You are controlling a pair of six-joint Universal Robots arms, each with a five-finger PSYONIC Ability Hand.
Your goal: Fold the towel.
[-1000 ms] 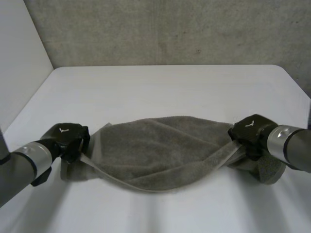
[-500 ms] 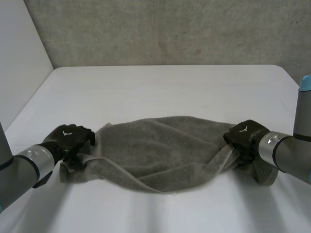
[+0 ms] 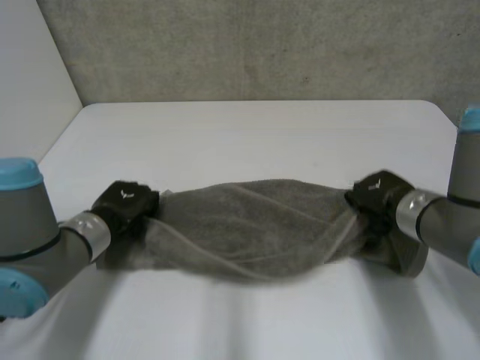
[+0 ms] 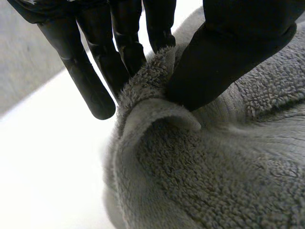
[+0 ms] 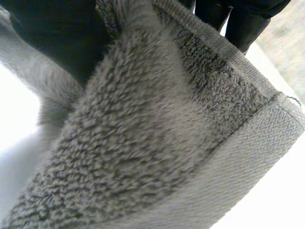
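A grey towel lies bunched in a long strip across the near part of the white table. My left hand is at the strip's left end. In the left wrist view its fingers and thumb pinch a raised fold of the towel. My right hand is at the right end. There the towel hangs from between its thumb and fingers, the hemmed edge running past the fingertips.
A grey wall closes off the table's far edge, and a pale panel stands along the left side. Bare tabletop stretches beyond the towel and in front of it.
Both hands have carried the towel's near edge away from me over the rest. The front loop still sags, but the towel is now a narrower strip. My left hand still pinches the towel.
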